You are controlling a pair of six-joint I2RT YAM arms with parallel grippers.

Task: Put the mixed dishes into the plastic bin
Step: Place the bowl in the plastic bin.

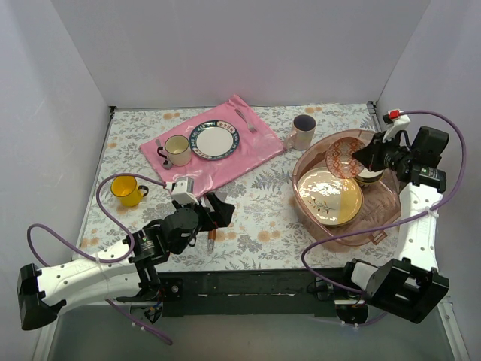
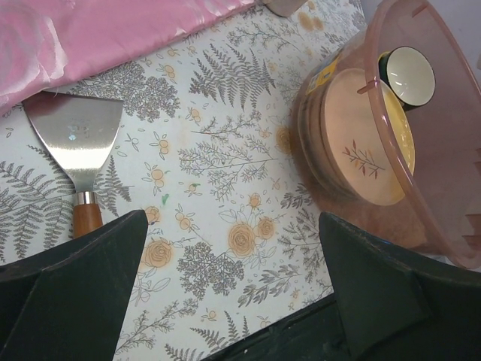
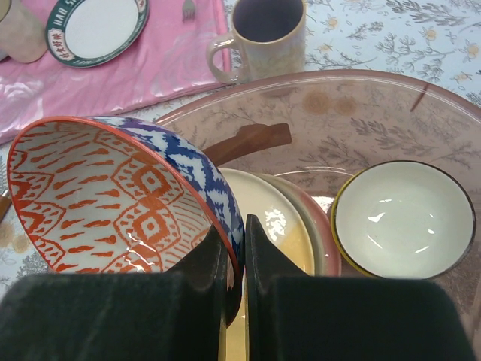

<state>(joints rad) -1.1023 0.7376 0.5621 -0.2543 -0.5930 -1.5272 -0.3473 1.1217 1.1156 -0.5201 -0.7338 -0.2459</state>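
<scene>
Holding a patterned bowl over the bin, ready to lower

Right hand [image 3: 234, 252] is clamped on the rim of the orange-patterned bowl [image 3: 105, 195], one finger inside and one on the blue outer wall. The bowl hangs tilted on edge, its mouth facing the robot's left, away from the wrist. It sits inside the outline of the bin [image 1: 316, 229], above the far half, with the stacked plates [image 1: 331, 197] below and toward the near side and a small white bowl [image 3: 403, 218] beside them on the right. The release point therefore appears to lie almost straight down from the hand. Left hand [image 1: 216, 210] is spread wide and empty over the counter [image 2: 225, 150] near a spatula [image 2: 75, 135], well apart from the bin. The yellow mug [image 1: 126, 189] lies nearer that arm.
</scene>
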